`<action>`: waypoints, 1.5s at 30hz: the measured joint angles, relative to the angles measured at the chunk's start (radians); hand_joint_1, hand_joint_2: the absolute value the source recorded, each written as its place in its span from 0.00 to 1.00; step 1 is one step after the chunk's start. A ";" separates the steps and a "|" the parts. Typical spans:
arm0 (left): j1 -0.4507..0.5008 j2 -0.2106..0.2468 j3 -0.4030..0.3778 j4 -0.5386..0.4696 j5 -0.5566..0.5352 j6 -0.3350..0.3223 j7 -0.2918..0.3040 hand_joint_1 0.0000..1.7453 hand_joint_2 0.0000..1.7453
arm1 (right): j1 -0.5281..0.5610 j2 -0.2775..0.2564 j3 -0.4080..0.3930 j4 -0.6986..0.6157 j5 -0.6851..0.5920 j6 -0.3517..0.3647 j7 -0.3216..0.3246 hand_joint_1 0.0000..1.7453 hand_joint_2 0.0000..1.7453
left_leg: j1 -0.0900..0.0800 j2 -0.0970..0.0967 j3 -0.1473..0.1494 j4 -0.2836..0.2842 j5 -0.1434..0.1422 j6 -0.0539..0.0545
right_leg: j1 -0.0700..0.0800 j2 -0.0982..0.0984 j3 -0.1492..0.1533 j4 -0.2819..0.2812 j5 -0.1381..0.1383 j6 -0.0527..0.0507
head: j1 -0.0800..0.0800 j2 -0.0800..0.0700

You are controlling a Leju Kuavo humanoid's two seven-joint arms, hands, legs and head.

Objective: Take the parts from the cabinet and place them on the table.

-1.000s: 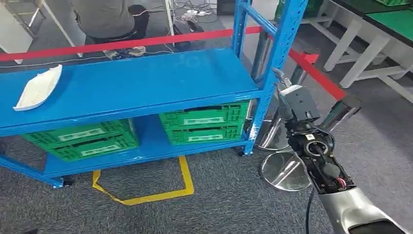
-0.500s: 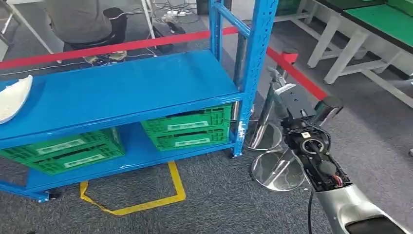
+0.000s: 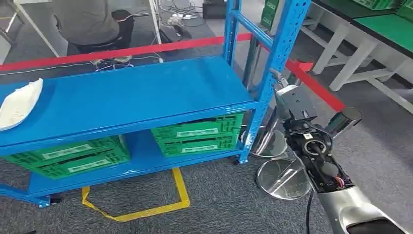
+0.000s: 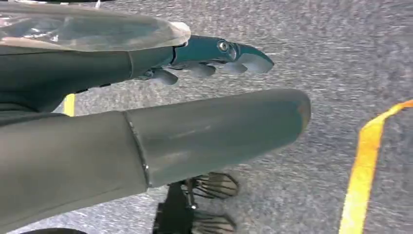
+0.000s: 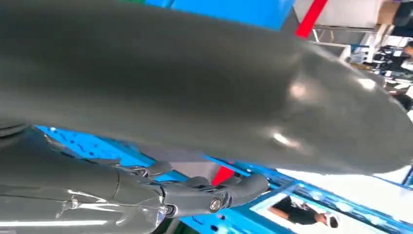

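Observation:
A white ribbed part (image 3: 19,104) lies at the left end of the blue cabinet's (image 3: 146,97) upper shelf. My right hand (image 3: 293,103) is raised beside the cabinet's right front post (image 3: 272,73), far from the part. In the right wrist view that hand (image 5: 195,97) holds nothing, its dark fingers (image 5: 214,192) reaching out toward the blue frame. My left hand (image 4: 160,131) hangs over the grey carpet with its fingers (image 4: 214,58) stretched out and apart, holding nothing.
Two stacks of green crates (image 3: 197,134) (image 3: 68,156) fill the lower shelf. A red barrier tape (image 3: 146,48) runs behind the cabinet, held by chrome stanchions with round bases (image 3: 284,178) near my right arm. A person (image 3: 92,22) sits beyond. White-legged tables (image 3: 355,53) stand at right.
The whole picture swung left and then back right as the camera moved. The white part stays on the shelf, and my right arm remains raised by the post.

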 joint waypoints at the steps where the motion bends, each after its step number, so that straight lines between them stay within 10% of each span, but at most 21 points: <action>1: -0.002 0.000 0.000 0.000 0.000 0.000 0.000 0.00 0.00 | -0.002 0.000 0.000 0.002 0.000 0.002 0.002 0.00 0.00 | -0.004 0.000 -0.002 0.001 -0.002 -0.004 | 0.006 -0.001 -0.005 -0.011 -0.046 0.000 | -0.003 0.000; 6: -0.002 0.001 0.001 0.001 -0.001 0.000 -0.001 0.00 0.00 | -0.013 0.000 0.001 0.003 0.002 0.016 0.005 0.00 0.00 | -0.002 -0.002 -0.011 0.061 -0.019 -0.032 | -0.008 0.001 0.048 -0.040 -0.015 -0.031 | -0.004 0.000; 9: -0.004 0.003 0.001 0.001 -0.001 0.000 -0.002 0.00 0.00 | -0.016 0.000 0.001 0.003 0.002 0.016 0.005 0.00 0.00 | 0.005 -0.003 -0.155 0.283 -0.111 -0.044 | -0.011 0.004 0.049 -0.040 -0.023 -0.038 | -0.008 0.000; 11: 0.003 0.001 0.001 0.001 -0.001 0.000 -0.002 0.00 0.00 | -0.015 0.000 0.002 0.007 0.002 0.019 0.005 0.00 0.00 | 0.012 -0.003 -0.216 0.336 -0.106 -0.052 | -0.014 0.009 0.055 -0.040 -0.032 -0.035 | -0.008 0.000; 15: 0.003 0.003 0.001 0.002 -0.001 0.000 -0.002 0.00 0.00 | -0.017 0.000 0.002 0.007 0.002 0.019 0.005 0.00 0.00 | 0.023 -0.003 -0.110 0.026 0.097 -0.064 | -0.024 0.012 0.086 -0.040 -0.059 -0.014 | -0.011 0.000; 17: 0.001 0.003 0.001 0.002 -0.001 0.000 -0.002 0.00 0.00 | -0.019 0.000 0.002 0.007 0.002 0.021 0.005 0.00 0.00 | 0.014 0.000 -0.107 0.012 0.034 -0.044 | -0.020 0.015 0.088 -0.041 -0.069 -0.001 | -0.018 0.000; 21: 0.005 0.000 0.001 0.002 0.000 0.000 -0.002 0.00 0.00 | -0.022 0.000 0.001 0.008 0.002 0.030 0.006 0.00 0.00 | 0.016 -0.009 -0.081 0.006 0.057 -0.014 | -0.024 0.013 0.097 -0.018 -0.085 0.021 | -0.008 0.000; 26: 0.007 -0.001 0.001 0.002 -0.001 0.001 -0.002 0.00 0.00 | -0.026 0.000 0.002 0.011 0.002 0.033 0.007 0.00 0.00 | 0.004 -0.009 -0.050 0.007 0.029 0.004 | -0.020 0.007 -0.110 0.318 -0.211 0.024 | -0.002 0.000; 28: 0.007 -0.001 0.001 0.002 -0.001 0.001 -0.002 0.00 0.00 | -0.026 0.000 0.002 0.015 0.002 0.034 0.007 0.00 0.00 | -0.002 -0.011 -0.029 0.007 0.013 0.005 | -0.016 0.007 -0.109 0.247 -0.167 0.012 | -0.001 0.000; 31: 0.008 -0.002 0.001 0.002 -0.001 0.001 -0.002 0.00 0.00 | -0.028 0.000 0.002 0.015 0.002 0.034 0.007 0.00 0.00 | -0.006 -0.011 0.001 0.003 -0.010 0.005 | 0.002 0.005 -0.034 0.003 0.016 -0.024 | 0.005 0.000; 33: 0.004 -0.005 0.001 0.005 -0.001 0.001 -0.003 0.00 0.00 | -0.029 0.000 0.002 0.016 0.002 0.034 0.007 0.00 0.00 | -0.009 -0.015 0.006 0.004 -0.021 -0.009 | 0.010 0.010 -0.031 -0.009 -0.020 -0.029 | -0.001 0.000; 37: 0.003 -0.003 0.001 0.006 -0.001 0.001 -0.003 0.00 0.00 | -0.032 0.000 0.003 0.015 0.002 0.034 0.005 0.00 0.00 | -0.007 -0.013 0.005 0.057 -0.027 -0.030 | 0.000 0.008 0.016 -0.037 0.008 -0.041 | 0.005 0.000; 41: 0.003 0.000 0.001 0.006 -0.001 0.001 -0.004 0.00 0.00 | -0.032 0.000 0.004 0.015 0.002 0.034 0.006 0.00 0.00 | 0.001 -0.013 -0.175 0.315 -0.132 -0.050 | -0.004 0.010 0.022 -0.037 -0.006 -0.047 | -0.004 0.000; 43: 0.006 0.000 0.001 0.007 -0.001 0.001 -0.004 0.00 0.00 | -0.029 0.000 0.005 0.016 0.002 0.035 0.006 0.00 0.00 | 0.007 -0.013 -0.196 0.286 -0.096 -0.053 | -0.004 0.011 0.036 -0.036 -0.018 -0.045 | -0.005 0.000; 45: 0.006 0.002 0.001 0.007 -0.001 0.002 -0.004 0.00 0.00 | -0.030 0.000 0.005 0.016 0.002 0.038 0.007 0.00 0.00 | 0.012 -0.011 -0.142 0.112 0.029 -0.057 | -0.005 0.010 0.058 -0.035 -0.033 -0.039 | -0.005 0.000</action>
